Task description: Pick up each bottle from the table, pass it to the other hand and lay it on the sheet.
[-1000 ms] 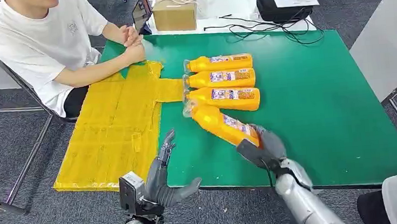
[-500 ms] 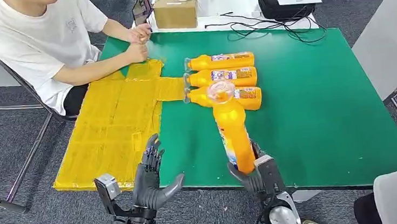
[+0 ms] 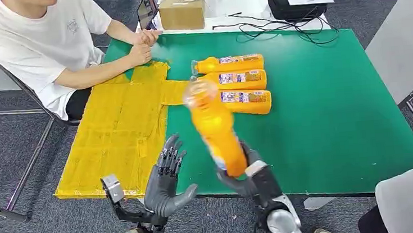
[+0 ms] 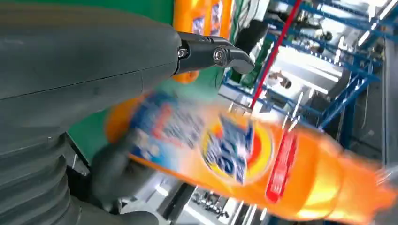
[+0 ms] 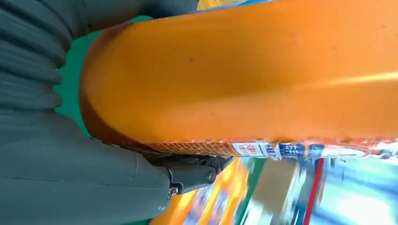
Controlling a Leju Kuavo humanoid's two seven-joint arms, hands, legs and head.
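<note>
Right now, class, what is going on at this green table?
The robot's right hand holds an orange bottle by its base, lifted off the green table and tilted toward its left hand, which waits open beside it. Three more bottles lie side by side on the table. The yellow sheet has no bottle on it yet. A seated person rests both hands at the far corner.

Silver arms, dark grey robot hand [image 3: 166, 182], ribbed wrist covers
</note>
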